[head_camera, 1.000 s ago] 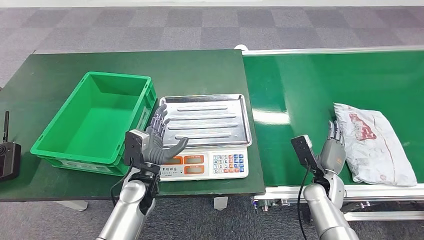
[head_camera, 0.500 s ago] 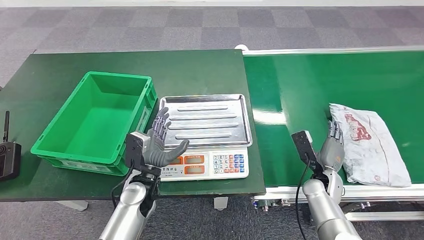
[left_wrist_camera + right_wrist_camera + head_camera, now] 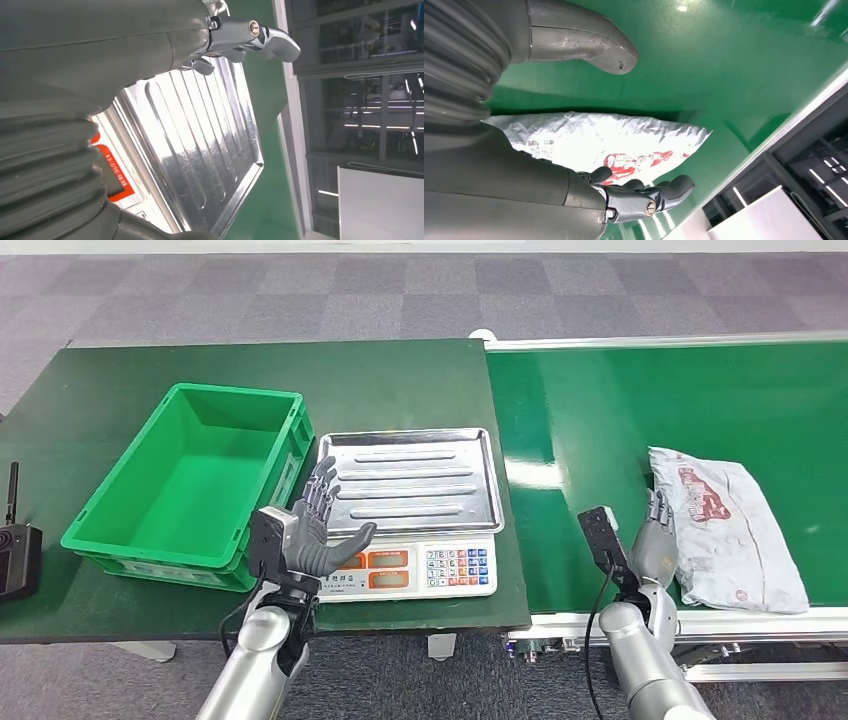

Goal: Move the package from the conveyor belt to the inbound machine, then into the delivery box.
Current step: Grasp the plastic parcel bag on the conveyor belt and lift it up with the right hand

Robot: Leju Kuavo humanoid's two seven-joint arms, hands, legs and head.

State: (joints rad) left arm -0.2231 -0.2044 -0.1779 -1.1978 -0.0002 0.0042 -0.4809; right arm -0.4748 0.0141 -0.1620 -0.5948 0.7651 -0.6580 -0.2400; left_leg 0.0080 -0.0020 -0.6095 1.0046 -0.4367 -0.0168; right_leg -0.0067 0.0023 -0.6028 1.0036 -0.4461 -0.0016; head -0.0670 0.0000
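Beside the near edge of the conveyor belt (image 3: 600,420), the right hand (image 3: 655,548) stands spread and empty, fingers apart, just beside the package (image 3: 725,530) but not yet around it. That package, a limp crinkled bag, lies flat near the belt's near edge. My worry: the soft film may fold or slip from a shallow grasp, and a moving belt could carry it under the fingers. At the near edge of the green surface (image 3: 400,380), the left hand (image 3: 315,530) hovers spread by the scale tray (image 3: 410,480), beside the green box (image 3: 190,480)
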